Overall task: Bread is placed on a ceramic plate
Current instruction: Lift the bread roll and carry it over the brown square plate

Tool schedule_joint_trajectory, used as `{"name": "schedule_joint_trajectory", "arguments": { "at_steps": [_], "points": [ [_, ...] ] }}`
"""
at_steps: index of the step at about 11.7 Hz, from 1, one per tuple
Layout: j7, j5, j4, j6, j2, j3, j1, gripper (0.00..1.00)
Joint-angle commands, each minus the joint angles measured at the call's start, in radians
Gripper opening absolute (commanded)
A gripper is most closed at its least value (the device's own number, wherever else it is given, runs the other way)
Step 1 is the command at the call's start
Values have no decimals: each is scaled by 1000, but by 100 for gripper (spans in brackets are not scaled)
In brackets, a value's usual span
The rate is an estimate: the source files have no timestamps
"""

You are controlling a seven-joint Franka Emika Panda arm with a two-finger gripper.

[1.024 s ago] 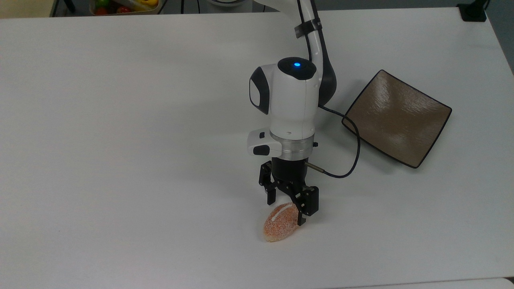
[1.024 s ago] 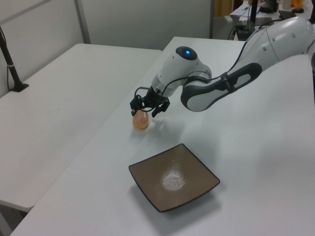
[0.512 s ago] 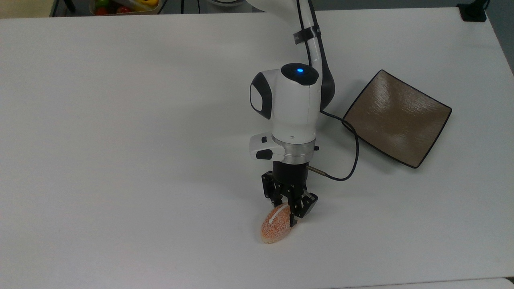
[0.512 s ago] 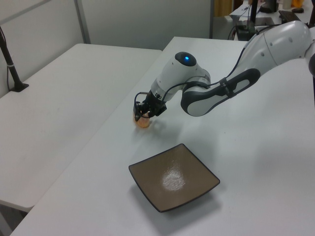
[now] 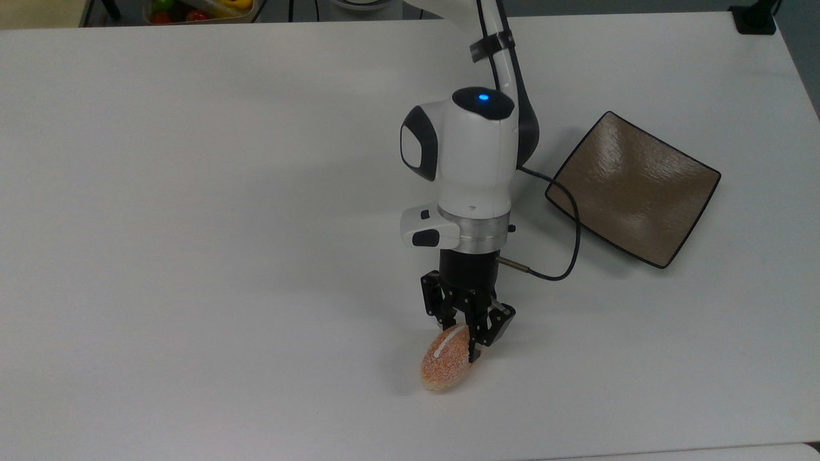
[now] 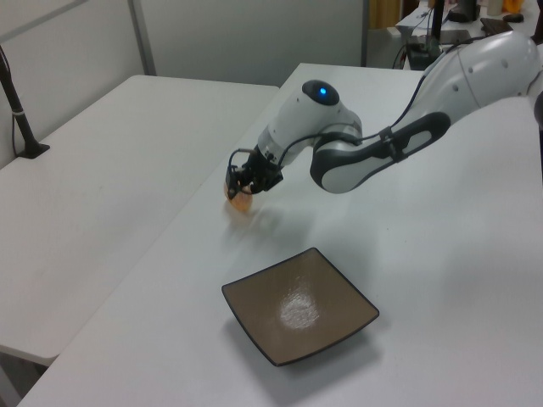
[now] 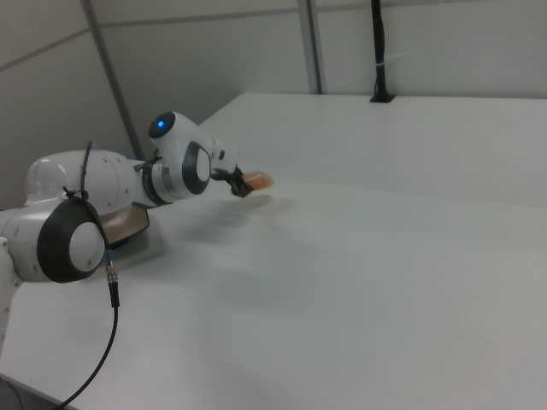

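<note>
Near the surface's [image 5: 192,192] front edge in the top view, a little right of the middle, the claw [image 5: 462,331] points down with its black fingers closed narrowly on the upper end of the bread [image 5: 445,361]. The bun is an orange-speckled oval with a short white stripe on top, and its long axis runs diagonally, with the free end towards the top view's lower left. In the right view the bread [image 7: 257,180] is clear of the surface, with its shadow lying apart from it below. In the left view the bread [image 6: 237,198] sits under the claw [image 6: 240,181] near the surface's left edge.

The ceramic plate [image 5: 634,187] rests flat, well apart from the bread, towards the right edge in the top view. It is square, brown-grey and glossy with a thin black rim, and is turned so that one corner points towards the arm. In the left view the ceramic plate [image 6: 299,305] lies nearer the camera than the claw. A black cable [image 5: 564,256] loops from the wrist and passes just beside the plate's near corner. At the surface's far edge in the top view stands a container of coloured fruit [image 5: 198,9].
</note>
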Motion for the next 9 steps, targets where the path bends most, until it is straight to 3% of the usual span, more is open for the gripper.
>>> {"name": "schedule_joint_trajectory", "arguments": {
  "at_steps": [1,7,9],
  "points": [
    [31,-71,-136,-24,-165,65,1,41],
    [33,-97,-249,-200,-325,250,13,42],
    [33,-120,-265,-273,-337,325,22,42]
  ]
}}
